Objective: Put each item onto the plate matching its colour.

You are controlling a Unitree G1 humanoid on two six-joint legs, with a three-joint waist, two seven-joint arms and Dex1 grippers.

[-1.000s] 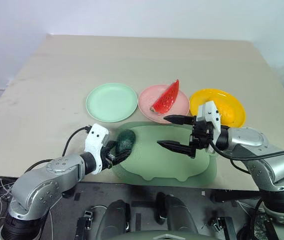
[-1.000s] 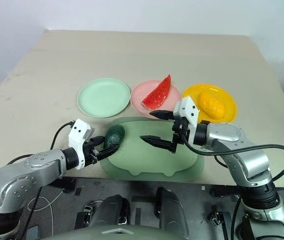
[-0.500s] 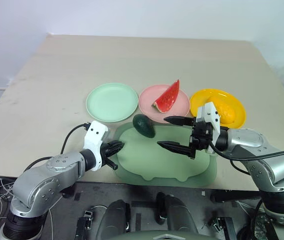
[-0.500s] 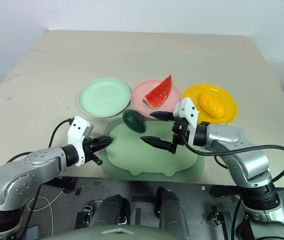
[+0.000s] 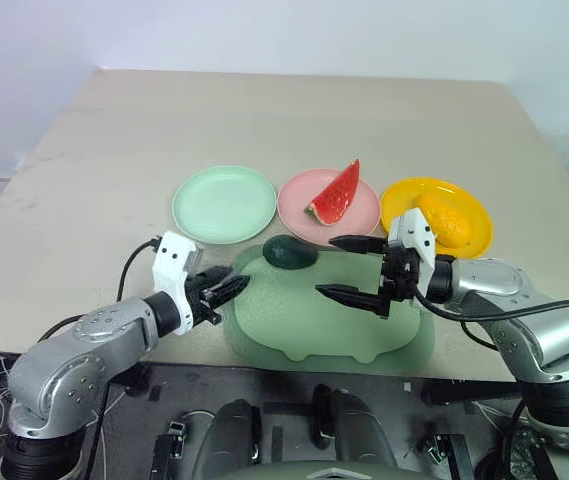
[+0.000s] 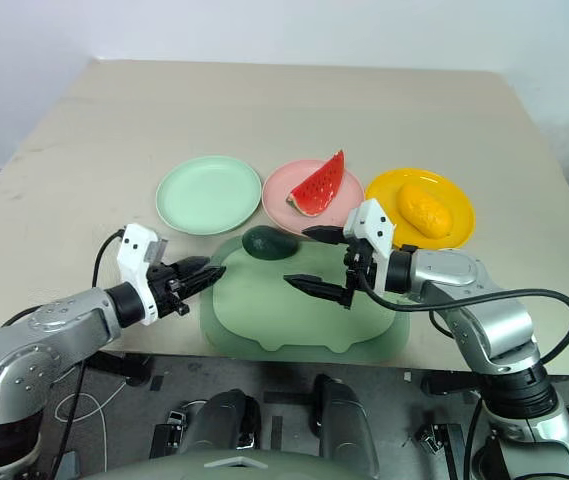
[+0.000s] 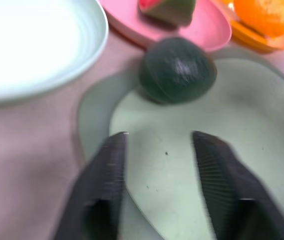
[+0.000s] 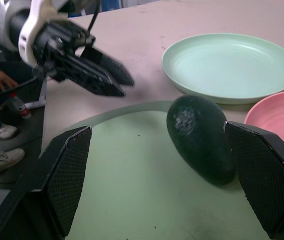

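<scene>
Across the beige table (image 5: 114, 130), nothing shifted among the big pieces: same place for the pale green pig-shaped tray (image 5: 334, 330) at the near edge, same row of mint green plate (image 5: 223, 204), pink plate (image 5: 299, 212) and yellow plate (image 5: 404, 200) just beyond it. Already sorted and untouched over the last second: the watermelon wedge (image 5: 334, 195) on the pink, the mango (image 5: 447, 226) on the yellow. Real change with the avocado (image 5: 290, 252) – a second ago at the tray's left edge, toward the far corner, right at the left gripper's fingertips; now on its side at the tray's far edge, just short of the gap between mint and pink plates and on neither. Looks like a slip out of a pinch rather than a placement, so no credit yet for the last item. Left gripper (image 5: 229, 288) now back by the tray's left edge, well apart from the fruit, fingers parted about halfway and holding nothing, after a brief snap shut on air half a second back. Right gripper (image 5: 326, 265) unmoved above the middle of the tray, spread wide and empty, the avocado just beyond its fingertips. For the task, then: two of three done, the mint plate bare, and a fresh approach needed – probably a longer reach from the left side, with a firmer hold across the fruit's smooth, rounded body, likely to squirt free again under a shallow pinch.
</scene>
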